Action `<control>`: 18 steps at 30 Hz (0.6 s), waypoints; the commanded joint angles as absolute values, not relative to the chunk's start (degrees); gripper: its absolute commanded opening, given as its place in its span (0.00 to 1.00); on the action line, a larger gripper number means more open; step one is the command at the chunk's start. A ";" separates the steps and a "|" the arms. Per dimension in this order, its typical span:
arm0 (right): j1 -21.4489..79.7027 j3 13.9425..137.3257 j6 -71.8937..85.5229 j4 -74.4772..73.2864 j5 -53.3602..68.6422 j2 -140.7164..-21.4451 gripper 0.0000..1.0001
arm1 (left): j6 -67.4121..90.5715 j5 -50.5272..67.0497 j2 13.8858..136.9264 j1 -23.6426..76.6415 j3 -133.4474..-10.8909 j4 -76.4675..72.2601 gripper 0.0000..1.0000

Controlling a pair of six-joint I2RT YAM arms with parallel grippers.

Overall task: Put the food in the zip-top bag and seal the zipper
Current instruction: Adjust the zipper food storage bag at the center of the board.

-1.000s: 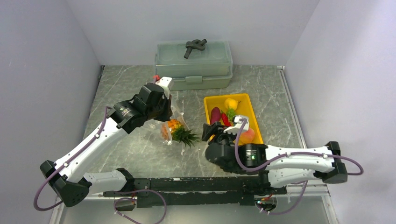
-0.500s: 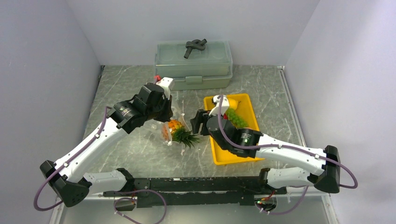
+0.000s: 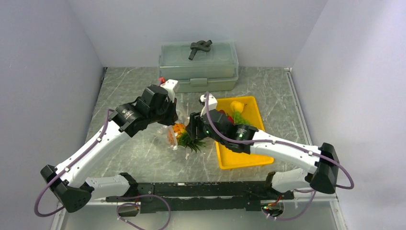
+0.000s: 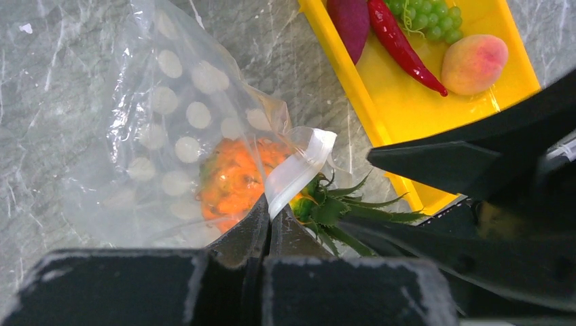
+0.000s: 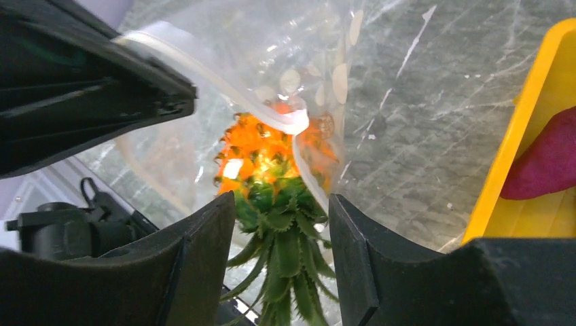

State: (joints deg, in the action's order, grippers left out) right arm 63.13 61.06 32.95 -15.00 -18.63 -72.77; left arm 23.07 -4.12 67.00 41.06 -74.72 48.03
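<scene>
Clear zip-top bag (image 4: 163, 102) is held up over the counter (image 4: 34, 68) just beside the yellow tray (image 4: 421, 102). Left fingers (image 4: 255, 227) pinch shut on its zipper (image 4: 299, 166). Pineapple (image 4: 234, 180) body is inside, crown sticking out. Right fingers (image 5: 204, 258) stand apart astride the crown, not clamped. Eggplant (image 4: 350, 20), chili (image 4: 401, 41), grapes (image 4: 428, 13), peach (image 4: 473, 62) and lemon (image 3: 236, 106) sit in the tray. Bag unsealed, most of the loading left.
</scene>
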 commanded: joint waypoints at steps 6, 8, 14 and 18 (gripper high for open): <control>60.10 66.65 31.33 -14.08 -17.90 -78.92 0.53 | 21.12 -0.53 65.33 40.90 -77.43 45.85 0.00; 59.42 67.08 31.33 -13.46 -17.81 -80.01 0.49 | 20.95 0.44 65.09 40.96 -77.27 45.59 0.00; 58.08 68.56 30.97 -12.49 -19.68 -83.17 0.34 | 20.53 1.60 63.83 40.94 -76.51 45.13 0.00; 57.75 68.47 30.27 -10.83 -21.42 -83.71 0.19 | 20.39 1.76 62.92 40.93 -76.13 45.22 0.00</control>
State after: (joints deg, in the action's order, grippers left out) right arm 58.26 66.00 31.44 -14.02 -18.22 -83.66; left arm 21.63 0.19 65.30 41.06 -75.13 47.81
